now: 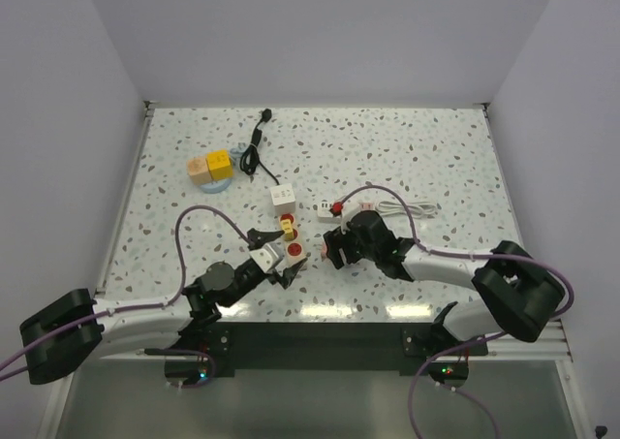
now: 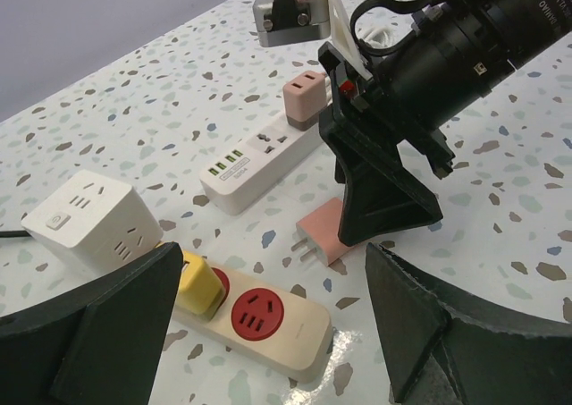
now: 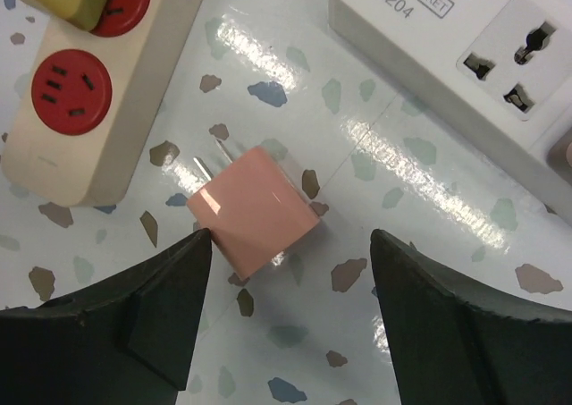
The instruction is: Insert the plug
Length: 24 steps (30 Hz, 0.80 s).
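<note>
A pink plug [image 3: 255, 208] lies on its side on the speckled table, prongs towards a beige power strip [image 3: 85, 101] with red sockets; it also shows in the left wrist view [image 2: 323, 237]. My right gripper [image 3: 290, 316] is open and straddles the plug from above, its left fingertip [image 3: 192, 248] at the plug's edge. My left gripper [image 2: 273, 333] is open and empty, well above the beige strip [image 2: 268, 320], which has one free red socket [image 2: 257, 314] and a yellow plug [image 2: 198, 284] in the other. From above, both grippers [image 1: 284, 265] [image 1: 334, 253] are near the strip, with a gap between them.
A white power strip [image 2: 259, 159] with a pink adapter [image 2: 304, 95] lies behind the plug. A white cube socket [image 2: 89, 222] stands left. Yellow blocks [image 1: 215, 166], a black cable [image 1: 254, 148] and a white cable [image 1: 407, 208] lie farther back.
</note>
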Available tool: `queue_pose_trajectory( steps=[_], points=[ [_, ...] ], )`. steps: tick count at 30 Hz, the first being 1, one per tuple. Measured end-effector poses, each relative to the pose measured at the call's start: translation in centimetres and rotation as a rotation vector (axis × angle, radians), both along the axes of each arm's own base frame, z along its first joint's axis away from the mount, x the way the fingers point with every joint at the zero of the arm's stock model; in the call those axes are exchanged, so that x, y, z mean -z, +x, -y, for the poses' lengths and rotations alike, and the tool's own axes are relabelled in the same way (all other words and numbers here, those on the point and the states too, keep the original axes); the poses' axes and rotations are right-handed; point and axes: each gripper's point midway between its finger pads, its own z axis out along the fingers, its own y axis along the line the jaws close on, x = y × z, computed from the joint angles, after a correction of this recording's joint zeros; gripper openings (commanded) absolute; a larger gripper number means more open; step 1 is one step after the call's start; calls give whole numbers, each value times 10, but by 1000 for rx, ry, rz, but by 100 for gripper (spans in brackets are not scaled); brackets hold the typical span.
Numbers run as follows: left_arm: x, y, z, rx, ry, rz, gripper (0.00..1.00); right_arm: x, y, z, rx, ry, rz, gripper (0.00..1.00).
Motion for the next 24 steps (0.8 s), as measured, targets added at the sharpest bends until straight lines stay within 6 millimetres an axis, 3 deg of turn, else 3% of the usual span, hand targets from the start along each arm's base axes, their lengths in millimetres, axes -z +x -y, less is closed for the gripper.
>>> queue_pose_trajectory(
  steps=[15, 19, 21, 23, 24],
  points=[
    [5, -13, 10, 95, 16, -11, 88, 16, -3, -12, -126, -8, 23, 75],
    [6, -16, 13, 116, 21, -14, 89, 16, -4, -18, -165, 1, 31, 44],
    [8, -17, 13, 123, 26, -17, 88, 16, -6, -20, -189, 5, 29, 32],
    [10, -17, 14, 124, 29, -25, 89, 15, -9, -22, -207, 10, 25, 2],
    [11, -17, 13, 119, 27, -32, 89, 15, -11, -22, -216, 11, 21, 0]
  ],
)
